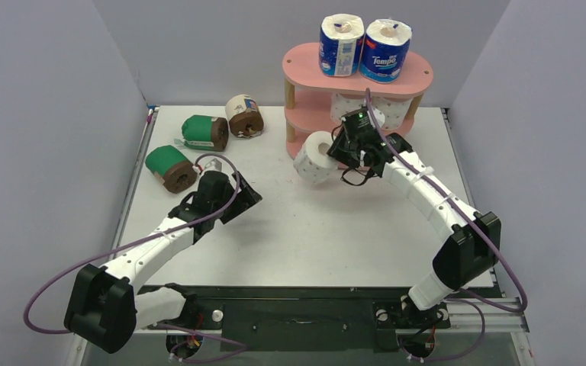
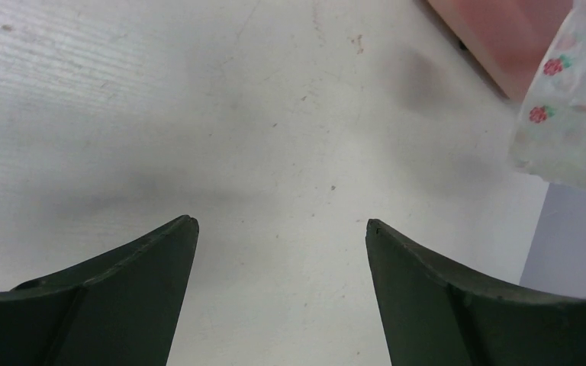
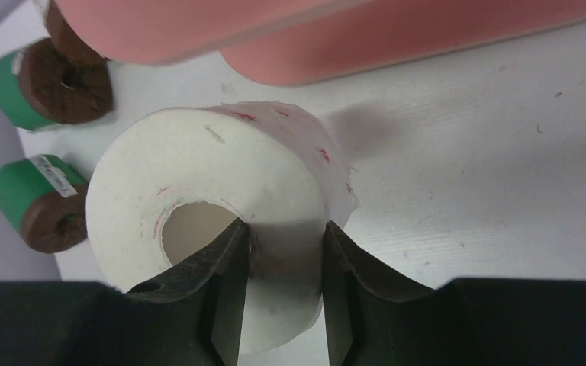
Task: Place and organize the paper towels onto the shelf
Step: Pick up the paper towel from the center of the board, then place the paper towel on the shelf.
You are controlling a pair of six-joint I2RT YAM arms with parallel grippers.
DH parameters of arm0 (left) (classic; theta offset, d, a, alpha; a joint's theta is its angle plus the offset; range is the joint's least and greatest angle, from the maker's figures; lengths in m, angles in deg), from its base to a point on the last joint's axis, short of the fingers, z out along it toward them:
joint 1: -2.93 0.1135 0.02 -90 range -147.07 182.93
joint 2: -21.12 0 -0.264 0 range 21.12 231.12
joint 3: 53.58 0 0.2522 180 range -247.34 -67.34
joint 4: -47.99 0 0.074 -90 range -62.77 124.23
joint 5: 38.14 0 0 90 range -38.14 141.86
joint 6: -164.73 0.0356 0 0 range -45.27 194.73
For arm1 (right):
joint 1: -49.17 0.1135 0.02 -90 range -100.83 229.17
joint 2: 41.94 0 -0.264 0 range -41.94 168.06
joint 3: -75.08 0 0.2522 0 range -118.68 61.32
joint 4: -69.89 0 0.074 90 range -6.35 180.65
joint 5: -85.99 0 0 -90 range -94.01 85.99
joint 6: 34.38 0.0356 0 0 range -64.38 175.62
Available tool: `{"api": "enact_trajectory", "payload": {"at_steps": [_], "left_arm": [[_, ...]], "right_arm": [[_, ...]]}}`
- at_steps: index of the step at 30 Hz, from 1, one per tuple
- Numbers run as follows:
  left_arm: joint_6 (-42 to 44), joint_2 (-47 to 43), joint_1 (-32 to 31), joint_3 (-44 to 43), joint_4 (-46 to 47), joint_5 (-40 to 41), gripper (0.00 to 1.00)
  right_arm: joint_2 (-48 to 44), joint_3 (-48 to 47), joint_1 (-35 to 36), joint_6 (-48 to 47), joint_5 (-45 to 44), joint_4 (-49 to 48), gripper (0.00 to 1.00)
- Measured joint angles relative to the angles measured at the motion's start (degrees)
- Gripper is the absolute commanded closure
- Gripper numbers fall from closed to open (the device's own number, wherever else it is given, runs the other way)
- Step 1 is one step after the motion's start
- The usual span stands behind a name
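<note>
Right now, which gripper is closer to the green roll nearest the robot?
Left. The left gripper sits open just beside that green roll; the right gripper is farther off, gripping a dotted white roll near the shelf.

The white table (image 1: 305,236) carries the pink shelf (image 1: 303,62) at one o'clock. A cream roll (image 1: 242,113) lies at eleven, the far green roll (image 1: 197,130) at ten, the near green roll (image 1: 164,160) near nine.

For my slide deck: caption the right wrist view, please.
Right gripper pinches the wall of a pink-dotted white roll beside the pink shelf.
</note>
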State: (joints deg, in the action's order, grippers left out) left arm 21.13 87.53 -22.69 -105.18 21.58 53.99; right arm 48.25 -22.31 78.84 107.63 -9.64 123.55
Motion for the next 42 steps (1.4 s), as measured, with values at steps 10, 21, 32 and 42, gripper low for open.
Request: {"api": "enact_trajectory", "payload": {"at_steps": [10, 21, 32, 42], "left_arm": [[-0.07, 5.22, -2.08, -8.9, 0.17, 0.85, 0.21], [-0.96, 12.13, -2.45, -13.53, 13.51, 1.03, 0.03], [9.7, 14.43, -1.95, -12.76, 37.24, 0.26, 0.03], [18.71, 19.67, -1.64, -8.26, 57.66, -5.79, 0.03]], "right_arm": [[3.67, -15.54, -1.16, 1.16, -0.79, 2.67, 1.0], [9.18, -24.5, -1.14, -0.09, -2.56, 7.8, 1.0], [10.84, -27.89, -1.11, -0.57, -5.33, 9.94, 1.0], [12.76, -31.56, -0.33, -0.94, -7.17, 10.75, 1.0]]}}
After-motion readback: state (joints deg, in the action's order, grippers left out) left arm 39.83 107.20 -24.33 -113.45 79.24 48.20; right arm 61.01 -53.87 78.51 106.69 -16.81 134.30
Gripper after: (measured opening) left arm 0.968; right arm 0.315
